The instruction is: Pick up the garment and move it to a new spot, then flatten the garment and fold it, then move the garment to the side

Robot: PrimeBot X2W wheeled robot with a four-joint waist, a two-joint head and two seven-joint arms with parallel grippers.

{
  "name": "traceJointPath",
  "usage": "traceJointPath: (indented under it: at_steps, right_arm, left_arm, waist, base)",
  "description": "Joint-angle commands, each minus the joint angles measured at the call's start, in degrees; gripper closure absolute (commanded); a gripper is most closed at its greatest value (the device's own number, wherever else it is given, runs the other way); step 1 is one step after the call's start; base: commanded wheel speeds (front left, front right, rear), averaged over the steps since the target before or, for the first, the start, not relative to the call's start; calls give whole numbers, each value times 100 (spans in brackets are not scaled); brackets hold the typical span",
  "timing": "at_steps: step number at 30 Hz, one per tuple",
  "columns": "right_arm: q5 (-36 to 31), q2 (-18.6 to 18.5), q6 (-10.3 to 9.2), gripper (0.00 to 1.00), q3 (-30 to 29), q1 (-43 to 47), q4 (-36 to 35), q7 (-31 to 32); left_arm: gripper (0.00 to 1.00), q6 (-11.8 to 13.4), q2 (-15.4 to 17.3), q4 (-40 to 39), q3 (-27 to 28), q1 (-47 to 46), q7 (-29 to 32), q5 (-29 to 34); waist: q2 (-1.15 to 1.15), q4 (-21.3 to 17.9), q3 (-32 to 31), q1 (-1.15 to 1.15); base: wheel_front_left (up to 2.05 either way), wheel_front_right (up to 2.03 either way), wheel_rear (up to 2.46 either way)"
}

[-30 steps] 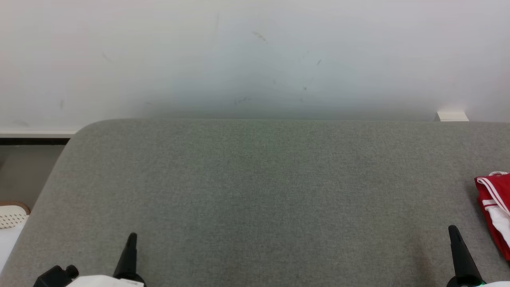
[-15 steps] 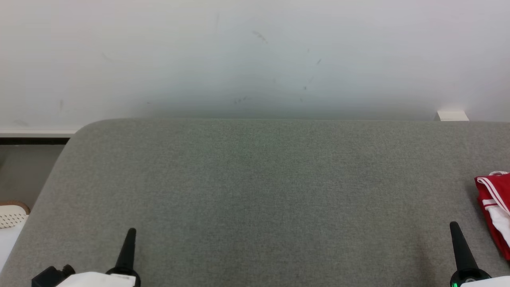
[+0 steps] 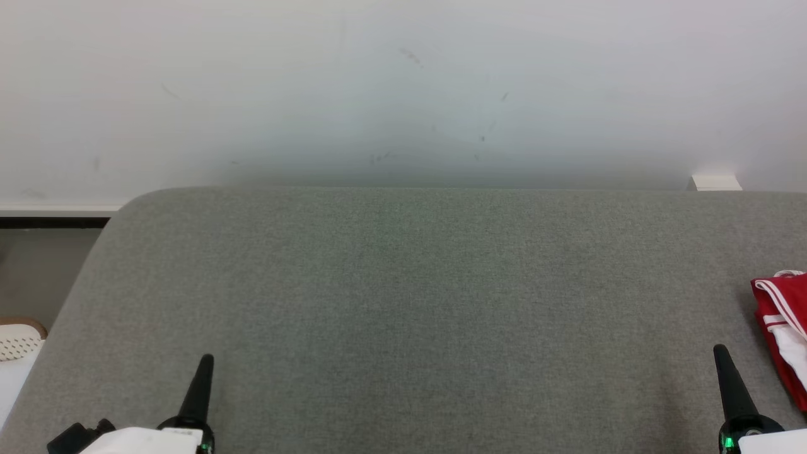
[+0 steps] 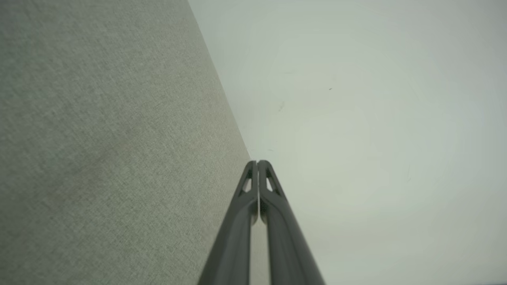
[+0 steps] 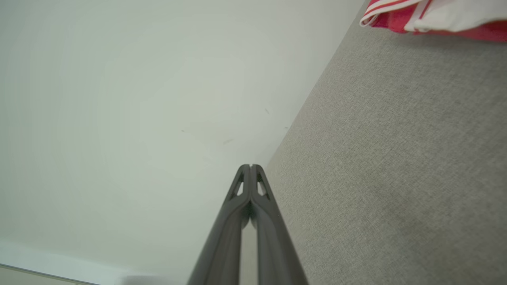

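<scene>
Garment (image 3: 782,337), red with white stripes, lies folded at the grey cushioned surface's (image 3: 403,302) far right edge. Right gripper (image 3: 719,350) and left gripper (image 3: 206,359) are both pinched closed, empty. Best approach: keep both shut, leave the folded garment where it is.

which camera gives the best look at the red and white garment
The head view: the garment lies folded at the right edge of the grey surface, partly cropped. The right wrist view catches a strip of it at its top edge.
</scene>
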Motion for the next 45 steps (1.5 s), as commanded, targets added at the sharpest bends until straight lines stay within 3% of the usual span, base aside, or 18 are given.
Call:
traceJointPath:
  at_steps: [1, 29, 45]
  right_arm:
    - [136, -54, -8, 100, -18, -127, -1, 25]
    - [1388, -28, -11, 100, -95, -425, 389, 130]
    - [1704, -6, -12, 100, -125, -489, 497, 174]
  left_arm:
    - [100, -41, 6, -18, 40, -99, 19, -122]
    - [100, -260, -142, 55, 334, -226, 390, -1436]
    - [100, -302, -180, 76, 399, -260, 488, -1770]
  waist:
    - [0, 0, 1, 0]
    - [0, -6, 19, 0]
    - [0, -7, 25, 0]
  base:
    - [0, 0, 0]
    - [0, 0, 0]
    - [0, 0, 0]
